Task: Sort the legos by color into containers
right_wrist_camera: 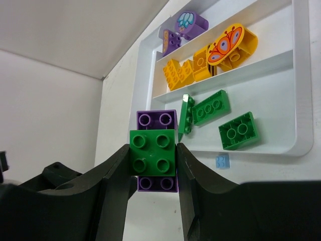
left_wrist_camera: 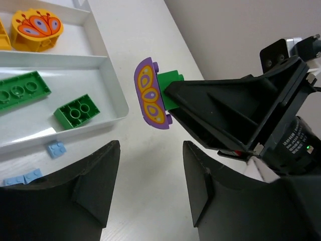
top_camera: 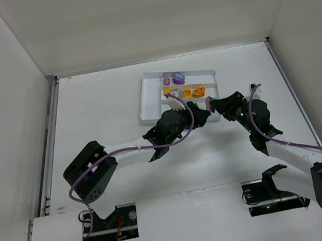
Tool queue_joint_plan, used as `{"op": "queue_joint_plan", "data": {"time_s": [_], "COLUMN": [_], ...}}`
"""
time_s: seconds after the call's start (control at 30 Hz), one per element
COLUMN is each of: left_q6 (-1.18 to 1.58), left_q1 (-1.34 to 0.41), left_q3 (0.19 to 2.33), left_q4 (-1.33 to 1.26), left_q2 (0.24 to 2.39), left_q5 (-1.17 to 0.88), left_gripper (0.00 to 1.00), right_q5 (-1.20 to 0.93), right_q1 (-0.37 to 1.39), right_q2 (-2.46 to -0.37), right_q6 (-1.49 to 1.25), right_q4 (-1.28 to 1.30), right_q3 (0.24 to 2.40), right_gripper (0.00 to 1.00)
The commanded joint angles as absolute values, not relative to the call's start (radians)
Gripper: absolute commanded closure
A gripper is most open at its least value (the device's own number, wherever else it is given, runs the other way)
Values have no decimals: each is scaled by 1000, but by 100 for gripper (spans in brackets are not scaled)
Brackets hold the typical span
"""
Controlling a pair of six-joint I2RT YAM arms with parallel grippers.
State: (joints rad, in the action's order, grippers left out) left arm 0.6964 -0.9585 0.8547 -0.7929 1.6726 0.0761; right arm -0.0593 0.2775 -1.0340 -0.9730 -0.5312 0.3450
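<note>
**Right gripper (top_camera: 214,105) is clamping a green-purple clump (top_camera: 207,103) at the 5 o'clock corner of the tray (top_camera: 145,101).**
Top: left gripper (top_camera: 196,114) is sitting at the clump's 9 o'clock. Left wrist: its jaws are standing apart, empty. The purple piece (left_wrist_camera: 150,95) is overhanging the green brick (left_wrist_camera: 169,83), so an off-axis pull is risking a twist-out. Right wrist: only green is being pinched. Releasing unsplit is risking purple landing among the sorted greens (right_wrist_camera: 238,130) at 1 o'clock.

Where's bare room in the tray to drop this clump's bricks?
Tall section, left in the top view: bare. Purple row: open beyond the purple bricks. Green row: free past the square brick. Yellow row is crowded with yellow bricks.
</note>
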Motion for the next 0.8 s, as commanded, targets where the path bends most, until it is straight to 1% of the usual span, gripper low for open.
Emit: {"op": "queue_joint_plan", "data": {"time_s": [0.0, 0.27, 0.53, 0.77], "left_q6": [558, 523, 494, 476], "left_q1": [-978, -990, -993, -999], "left_q3": [922, 983, 1014, 1017], "left_q4": [-769, -762, -723, -722], "left_q2": [1652, 1703, 1723, 1729], "left_q5": [158, 127, 152, 164], "left_gripper": [49, 48, 54, 53], "right_q5": [-58, -98, -104, -123], "right_q1": [294, 303, 301, 288], "right_q2": [-1023, -1043, -1009, -1006], "right_q6": [-982, -1000, -1003, -1009], "right_q4": [-574, -586, -586, -594], "right_q3": [377, 383, 371, 370], "right_gripper": [69, 69, 69, 69]}}
